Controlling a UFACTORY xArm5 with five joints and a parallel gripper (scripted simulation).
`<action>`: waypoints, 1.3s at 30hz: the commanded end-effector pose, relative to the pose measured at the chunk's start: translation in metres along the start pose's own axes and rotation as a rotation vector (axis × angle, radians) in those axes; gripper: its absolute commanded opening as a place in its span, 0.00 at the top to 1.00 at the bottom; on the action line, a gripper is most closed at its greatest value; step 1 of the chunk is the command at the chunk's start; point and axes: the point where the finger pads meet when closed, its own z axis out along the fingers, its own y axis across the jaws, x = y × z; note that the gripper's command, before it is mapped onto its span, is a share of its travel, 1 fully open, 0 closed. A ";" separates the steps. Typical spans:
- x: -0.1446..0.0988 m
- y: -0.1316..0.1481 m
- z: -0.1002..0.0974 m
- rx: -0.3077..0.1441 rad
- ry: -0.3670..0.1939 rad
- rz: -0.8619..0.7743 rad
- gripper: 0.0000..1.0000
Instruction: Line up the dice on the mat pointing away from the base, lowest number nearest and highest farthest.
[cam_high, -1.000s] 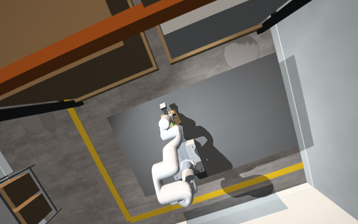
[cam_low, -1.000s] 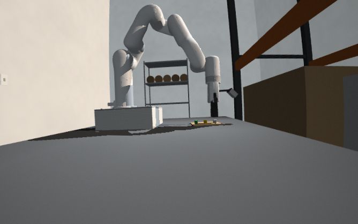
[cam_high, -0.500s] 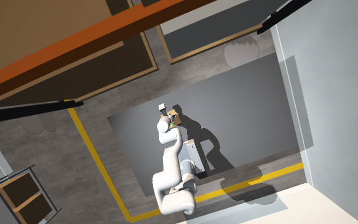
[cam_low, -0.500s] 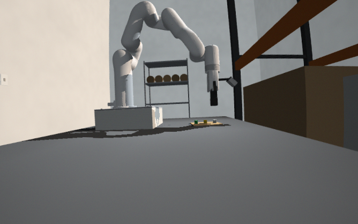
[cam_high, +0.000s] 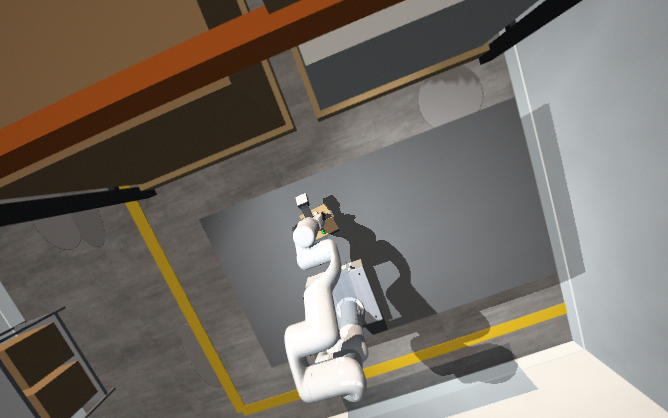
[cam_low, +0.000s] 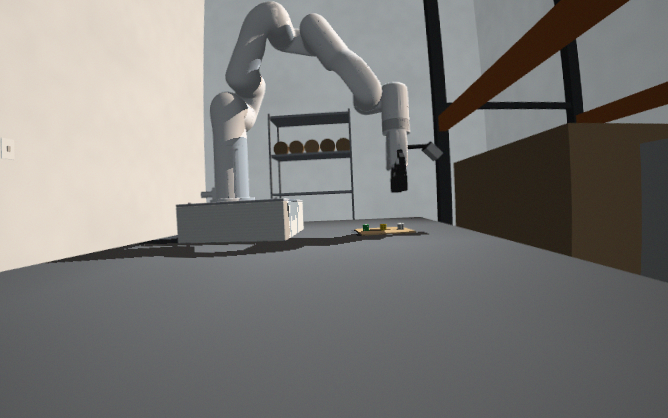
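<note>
A thin tan mat (cam_low: 385, 231) lies flat on the grey table, far from the side camera. Three small dice stand on it in a row: a green die (cam_low: 366, 227) nearest the robot's base, a yellow die (cam_low: 383, 227) in the middle, and a grey-white die (cam_low: 400, 226) farthest. Their pips are too small to read. My gripper (cam_low: 398, 187) hangs open and empty, well above the grey-white die. In the overhead view the arm hides most of the mat (cam_high: 326, 221); only the green die (cam_high: 323, 231) peeks out.
The robot's white base box (cam_low: 239, 220) stands on the table left of the mat. A large brown crate (cam_low: 555, 190) and a black post (cam_low: 436, 110) stand to the right. A shelf rack (cam_low: 311, 160) with round objects stands behind.
</note>
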 end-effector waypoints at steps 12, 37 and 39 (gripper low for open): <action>0.001 0.000 -0.003 0.000 0.004 0.000 0.00; 0.001 0.002 -0.084 0.000 0.004 0.000 0.00; 0.001 0.002 -0.084 0.000 0.004 0.000 0.00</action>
